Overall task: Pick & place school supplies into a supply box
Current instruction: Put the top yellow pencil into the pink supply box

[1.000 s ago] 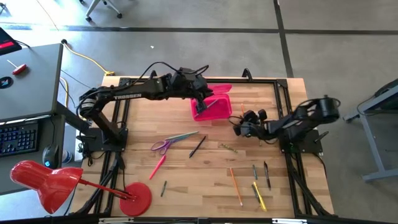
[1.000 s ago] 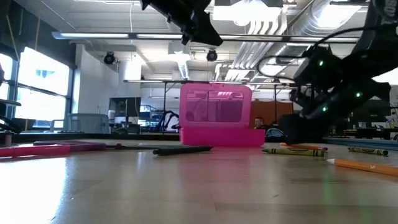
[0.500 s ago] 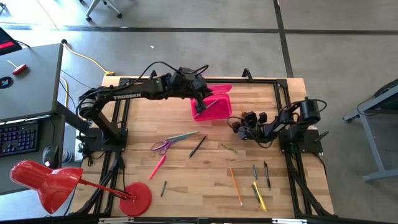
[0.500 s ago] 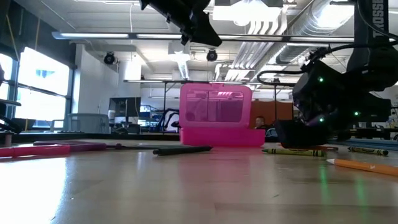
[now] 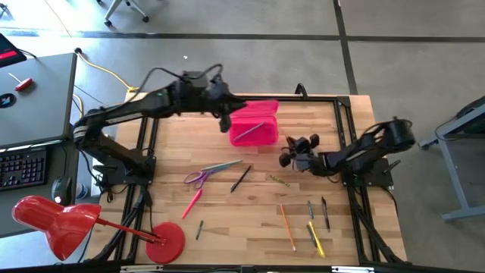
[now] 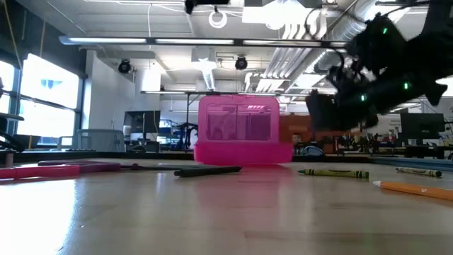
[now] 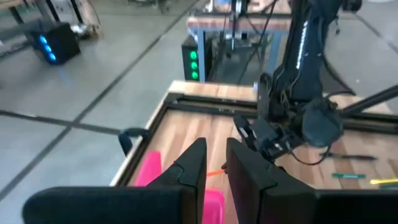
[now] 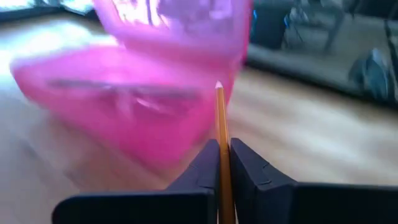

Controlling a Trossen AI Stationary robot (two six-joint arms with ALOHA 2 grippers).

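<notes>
- The left pincer [image 5: 224,121], fingers nearly pressed together and holding nothing, is pulling back from the pink box [image 5: 254,127] toward the desk's [image 5: 227,220] far-left edge after hovering over it a second ago.
- The box is sitting open with 1 grey pen [image 5: 248,130] lying inside.
- The right pincer [image 5: 286,155], pinching an orange pencil [image 8: 222,149], is lifting just beside the box, likely for the next drop.
- Scissors [image 5: 206,173] and other pens are waiting on the desk.
</notes>
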